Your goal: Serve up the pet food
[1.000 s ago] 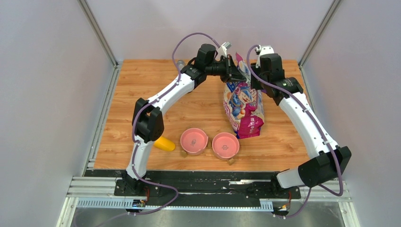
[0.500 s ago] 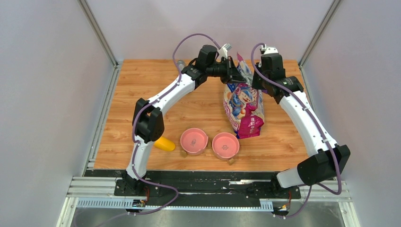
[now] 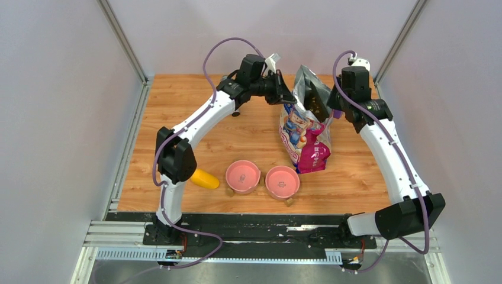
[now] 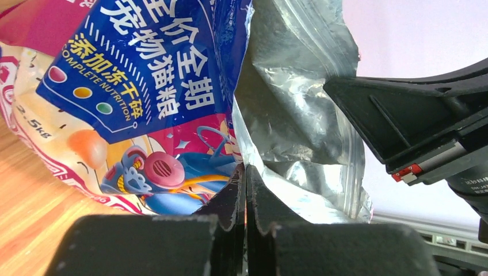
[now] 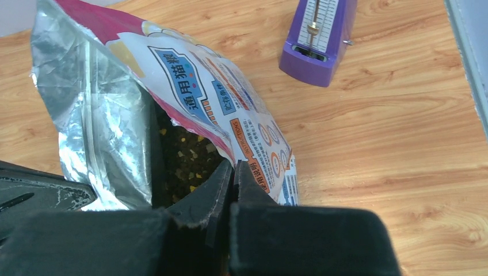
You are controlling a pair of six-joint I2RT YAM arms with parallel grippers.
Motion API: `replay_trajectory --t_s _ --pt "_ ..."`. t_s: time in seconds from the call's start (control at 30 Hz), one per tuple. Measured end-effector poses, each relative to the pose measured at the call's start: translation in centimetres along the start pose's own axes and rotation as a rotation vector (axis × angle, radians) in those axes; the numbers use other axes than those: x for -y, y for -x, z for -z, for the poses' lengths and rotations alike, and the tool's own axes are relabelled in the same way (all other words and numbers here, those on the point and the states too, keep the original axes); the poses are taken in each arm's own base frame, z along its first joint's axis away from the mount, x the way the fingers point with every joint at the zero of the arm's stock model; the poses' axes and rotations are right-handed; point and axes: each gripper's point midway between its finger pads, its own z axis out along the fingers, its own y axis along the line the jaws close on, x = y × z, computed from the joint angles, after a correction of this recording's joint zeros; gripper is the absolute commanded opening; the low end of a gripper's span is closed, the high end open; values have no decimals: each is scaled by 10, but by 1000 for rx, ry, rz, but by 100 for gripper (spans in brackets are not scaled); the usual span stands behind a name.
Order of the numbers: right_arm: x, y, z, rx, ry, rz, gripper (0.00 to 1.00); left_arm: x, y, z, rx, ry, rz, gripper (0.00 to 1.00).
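Observation:
The glossy purple-pink cat-print bag (image 3: 305, 133) stands at the back middle of the table, its silver-lined mouth (image 3: 312, 90) pulled wide. My left gripper (image 3: 287, 98) (image 4: 246, 169) is shut on the mouth's left edge. The right gripper (image 3: 330, 108) (image 5: 233, 167) is shut on the right edge. The pet food (image 5: 185, 160), dark brown kibble with a few yellow bits, shows deep inside the bag (image 5: 218, 98) in the right wrist view. The foil lining (image 4: 293, 115) shows in the middle of the left wrist view.
Two pink bowls (image 3: 243, 176) (image 3: 282, 181) sit side by side near the front edge. A yellow scoop (image 3: 205, 179) lies left of them, partly behind the left arm. A purple metronome-shaped object (image 5: 317, 40) stands on the wood beyond the bag.
The right gripper has closed on the bag's edge. Both grippers have drawn apart, pulling the flat bag top open into a wide mouth.

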Motion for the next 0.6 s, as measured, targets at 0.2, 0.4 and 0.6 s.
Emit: replay_trajectory --t_s 0.2,0.4,0.6 --pt "-9 -2 3 0 69 15 0 2 4 12 12 42 -13 0" --pt "-13 -6 4 -6 102 32 0 12 21 30 47 72 -45 0" --pt "-15 -9 4 -9 119 37 0 13 39 44 94 71 -90 53"
